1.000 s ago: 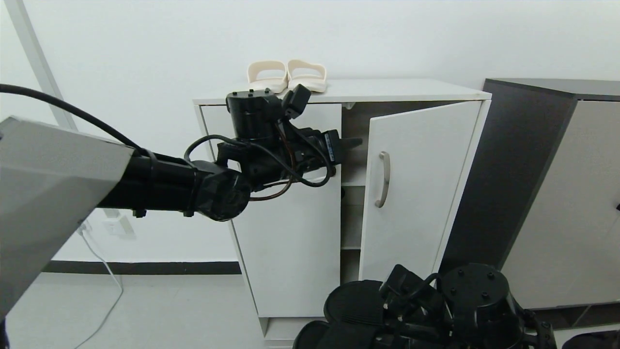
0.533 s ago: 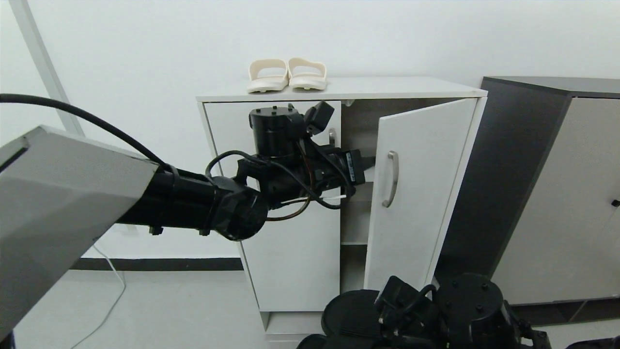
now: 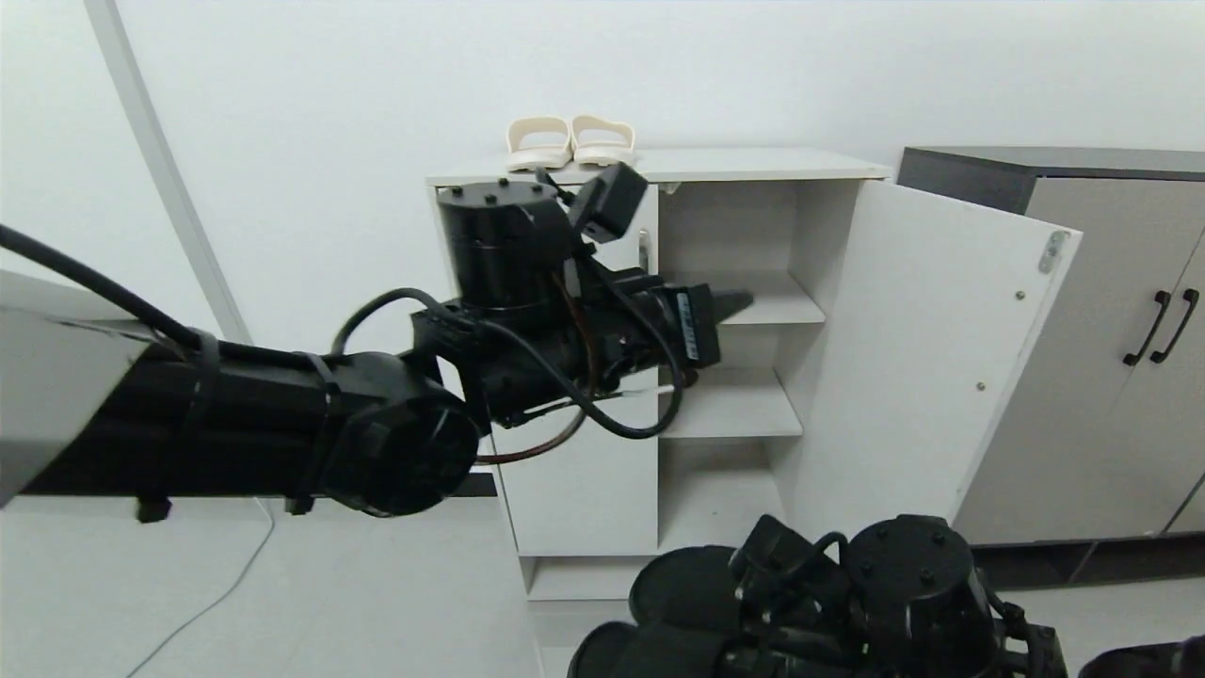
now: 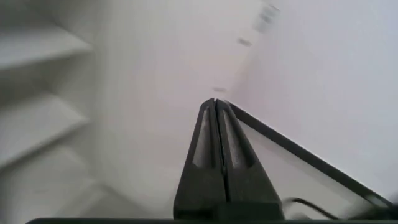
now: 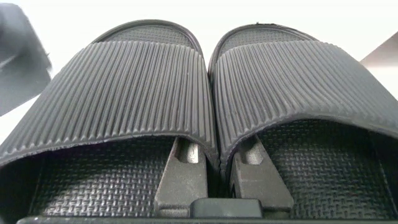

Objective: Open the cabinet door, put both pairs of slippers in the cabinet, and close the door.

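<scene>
The white cabinet (image 3: 584,471) stands ahead with its right door (image 3: 927,358) swung wide, baring three shelves (image 3: 734,405). Its left door is closed. A beige pair of slippers (image 3: 570,141) rests on the cabinet top. My left gripper (image 3: 739,299) is shut and empty, level with the upper shelf at the opening; in the left wrist view the left gripper (image 4: 216,109) points toward the door's inner face (image 4: 186,68). A black pair of slippers (image 3: 692,593) is held low in front of the cabinet. My right gripper (image 5: 217,149) is shut on the black slippers' (image 5: 124,81) adjoining inner sides.
A grey cabinet (image 3: 1083,377) with black handles (image 3: 1163,325) stands right of the open door, close behind it. A white cable (image 3: 202,607) trails on the floor at the left. A wall runs behind everything.
The right door swung from partly open to wide open as my left gripper moved right along the opening. The head camera also shifted, so the cabinet sits farther off.
</scene>
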Controlling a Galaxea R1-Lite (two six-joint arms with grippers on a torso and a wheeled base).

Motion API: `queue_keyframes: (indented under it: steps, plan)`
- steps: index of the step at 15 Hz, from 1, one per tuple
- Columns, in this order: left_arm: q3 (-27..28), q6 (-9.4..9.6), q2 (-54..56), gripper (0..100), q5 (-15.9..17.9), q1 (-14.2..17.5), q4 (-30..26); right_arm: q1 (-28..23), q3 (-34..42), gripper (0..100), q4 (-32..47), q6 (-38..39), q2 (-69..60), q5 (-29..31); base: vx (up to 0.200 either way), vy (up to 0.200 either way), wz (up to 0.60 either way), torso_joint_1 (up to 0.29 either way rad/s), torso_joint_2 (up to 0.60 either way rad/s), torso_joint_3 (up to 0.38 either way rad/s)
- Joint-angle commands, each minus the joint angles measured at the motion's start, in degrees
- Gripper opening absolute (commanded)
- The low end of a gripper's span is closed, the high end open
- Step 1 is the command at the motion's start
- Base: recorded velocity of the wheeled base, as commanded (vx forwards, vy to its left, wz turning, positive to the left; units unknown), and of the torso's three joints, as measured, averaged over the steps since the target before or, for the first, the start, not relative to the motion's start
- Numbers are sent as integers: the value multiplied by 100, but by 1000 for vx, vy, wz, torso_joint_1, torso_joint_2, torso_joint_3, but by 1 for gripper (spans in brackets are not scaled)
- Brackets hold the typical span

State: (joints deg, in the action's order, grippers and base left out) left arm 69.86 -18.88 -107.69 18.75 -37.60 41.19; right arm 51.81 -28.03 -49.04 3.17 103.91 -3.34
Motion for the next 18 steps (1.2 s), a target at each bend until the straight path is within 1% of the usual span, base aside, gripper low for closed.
queue_keyframes:
  steps: [1, 2, 3, 4, 5, 6, 7, 8, 9, 10, 11, 12, 13, 14, 15, 16, 17, 18]
  plan:
    - [-456, 869, 855, 0, -1260, 719, -314, -400, -388, 0, 18, 26, 33, 492, 0, 0, 0, 0, 0, 0]
    - [-940, 1220, 1488, 0, -2262, 886, -481, -479, -651, 0, 53, 175, 103, 984, 0, 0, 0, 0, 0, 0]
    - [-1572, 1361, 2297, 0, -3035, 938, -560, -576, -1012, 0, 53, 325, 305, 1477, 0, 0, 0, 0, 0, 0]
    - [-2302, 1528, 3237, 0, -3378, 956, -612, -672, -1249, 0, 53, 413, 446, 1907, 0, 0, 0, 0, 0, 0]
    - [-2952, 1906, 4221, 0, -3510, 1009, -779, -751, -1390, 0, 62, 430, 542, 2189, 0, 0, 0, 0, 0, 0]
    - [-3462, 2117, 5329, 0, -3826, 1369, -1298, -822, -1451, 0, 62, 430, 595, 2329, 0, 0, 0, 0, 0, 0]
    - [-3611, 2073, 5891, 0, -3967, 1747, -1720, -830, -1460, 0, 62, 430, 595, 2347, 0, 0, 0, 0, 0, 0]
    - [-3849, 1897, 7157, 0, -3975, 2670, -2810, -874, -1434, 0, 53, 430, 569, 2391, 0, 0, 0, 0, 0, 0]
    - [-4016, 1730, 7983, 0, -3993, 3180, -3565, -883, -1407, 0, 53, 430, 507, 2391, 0, 0, 0, 0, 0, 0]
    - [-4253, 1713, 8774, 0, -3993, 3619, -4216, -892, -1372, 0, 53, 430, 490, 2391, 0, 0, 0, 0, 0, 0]
    - [-4569, 1756, 9512, 0, -3958, 3962, -4761, -927, -1363, 0, 44, 430, 463, 2391, 0, 0, 0, 0, 0, 0]
    - [-4780, 1818, 9908, 0, -3905, 4058, -4972, -927, -1363, 0, 44, 430, 454, 2391, 0, 0, 0, 0, 0, 0]
    - [-5545, 1888, 10444, 0, -3738, 3988, -5068, -927, -1355, 0, 44, 430, 454, 2391, 0, 0, 0, 0, 0, 0]
    - [-5932, 1792, 10567, 0, -3721, 3865, -4690, -918, -1346, 0, 44, 430, 454, 2391, 0, 0, 0, 0, 0, 0]
    - [-6398, 1862, 10769, 0, -3369, 3768, -4321, -918, -1319, 0, 35, 430, 463, 2391, 0, 0, 0, 0, 0, 0]
    - [-6978, 1941, 10769, 0, -2437, 3768, -3979, -918, -1319, 0, 35, 430, 472, 2382, 0, 0, 0, 0, 0, 0]
    - [-6986, 1880, 10769, 0, -2218, 3768, -3856, -910, -1311, 0, 35, 430, 472, 2382, 0, 0, 0, 0, 0, 0]
    - [-6978, 1950, 10769, 0, -2095, 3768, -3882, -910, -1319, 0, 35, 430, 481, 2382, 0, 0, 0, 0, 0, 0]
